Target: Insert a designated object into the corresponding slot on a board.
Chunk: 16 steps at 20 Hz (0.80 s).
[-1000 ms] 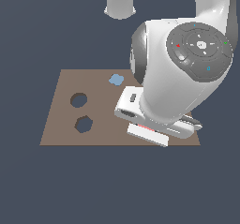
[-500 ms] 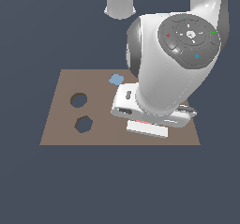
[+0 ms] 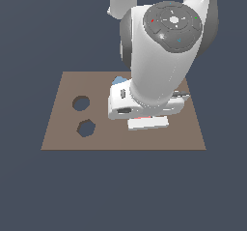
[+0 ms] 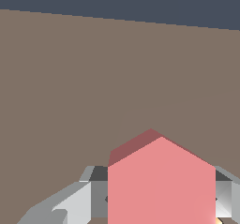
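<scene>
The salmon-red hexagonal piece (image 4: 161, 181) sits between the fingers (image 4: 70, 204) of my gripper (image 4: 161, 195), which is shut on it just above the brown board (image 4: 70, 78). In the exterior view the hand (image 3: 144, 107) hovers low over the middle of the board (image 3: 62, 128) and hides all but a red sliver of the piece (image 3: 142, 118). The angular, hexagon-like slot (image 3: 86, 128) lies toward the exterior view's left of the hand, near the board's front edge. The slot is out of the wrist view.
A smooth round dark hole (image 3: 81, 103) is cut in the board just behind the slot. A pale blue-grey piece (image 3: 117, 81) peeks out behind the hand. The arm's large white body (image 3: 164, 56) towers over the board's right half.
The arm and hand have shifted toward the exterior view's left, nearer the two holes, with the red piece still under the hand.
</scene>
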Motion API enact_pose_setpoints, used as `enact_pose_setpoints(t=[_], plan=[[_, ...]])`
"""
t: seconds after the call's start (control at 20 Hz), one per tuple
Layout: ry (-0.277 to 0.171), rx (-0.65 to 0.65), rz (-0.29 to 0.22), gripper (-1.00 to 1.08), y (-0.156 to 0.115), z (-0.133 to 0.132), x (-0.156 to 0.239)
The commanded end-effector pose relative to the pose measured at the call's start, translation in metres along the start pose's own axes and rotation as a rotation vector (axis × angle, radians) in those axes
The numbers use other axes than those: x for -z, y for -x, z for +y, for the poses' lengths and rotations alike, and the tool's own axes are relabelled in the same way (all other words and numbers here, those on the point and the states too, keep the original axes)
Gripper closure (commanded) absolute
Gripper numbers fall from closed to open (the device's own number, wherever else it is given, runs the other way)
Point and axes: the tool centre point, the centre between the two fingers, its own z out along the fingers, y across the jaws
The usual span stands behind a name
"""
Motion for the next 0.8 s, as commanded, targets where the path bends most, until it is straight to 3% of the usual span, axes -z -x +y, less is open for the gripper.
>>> enact_pose_setpoints(t=[0.0, 0.75], plan=[[0.0, 0.089, 0.001, 1.08, 0.007, 0.007, 0.001], [0.001, 0.614, 0.001, 1.08, 0.036, 0.059, 0.003]])
